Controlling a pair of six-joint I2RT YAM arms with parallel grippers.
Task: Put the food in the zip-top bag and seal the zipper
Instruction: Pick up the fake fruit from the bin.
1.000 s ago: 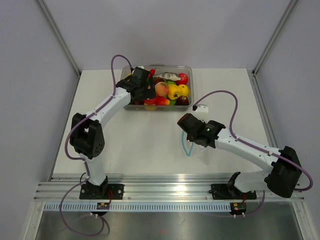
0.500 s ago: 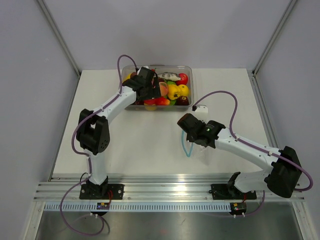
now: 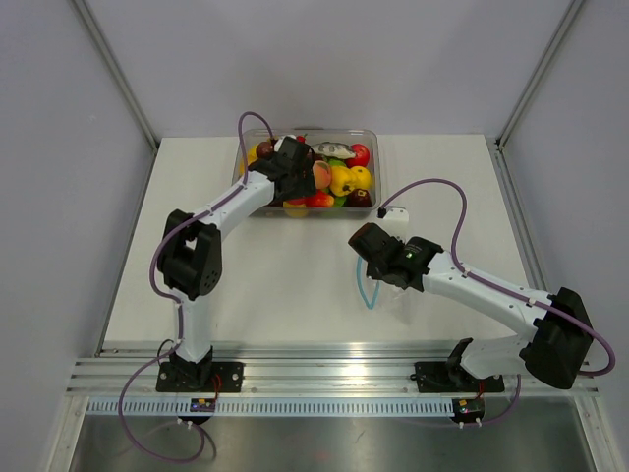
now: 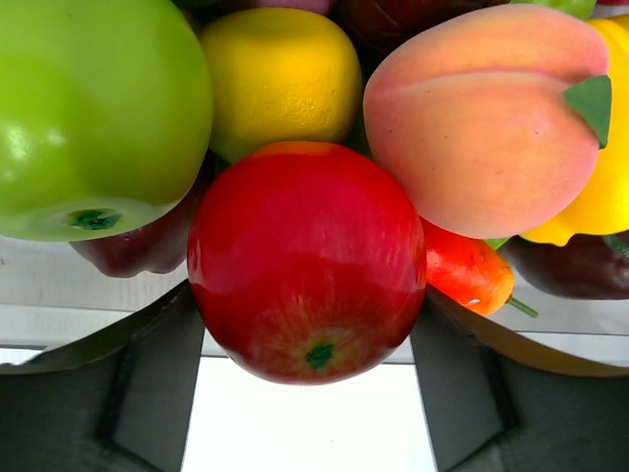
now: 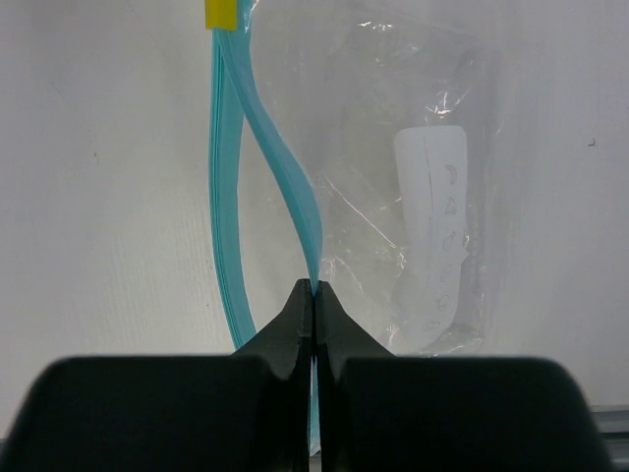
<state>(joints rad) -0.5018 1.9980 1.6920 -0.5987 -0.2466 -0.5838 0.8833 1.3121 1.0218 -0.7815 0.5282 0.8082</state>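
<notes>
Bright even light (soft shadows), white glare on red fruit (image 4: 305, 275).

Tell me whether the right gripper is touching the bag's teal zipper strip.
Touching. The right wrist view shows the right gripper's closed fingertips pinching one lip of the zipper strip, with no gap; the other lip bows away to the left.

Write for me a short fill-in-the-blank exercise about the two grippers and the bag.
The apple between the fingers of the left gripper is ___ in colour.
The right gripper is ___ on the teal zipper.
The zip-top bag holds ___ fruit; the fruit lies in the clear tub.
Missing words: red; shut; no.
</notes>
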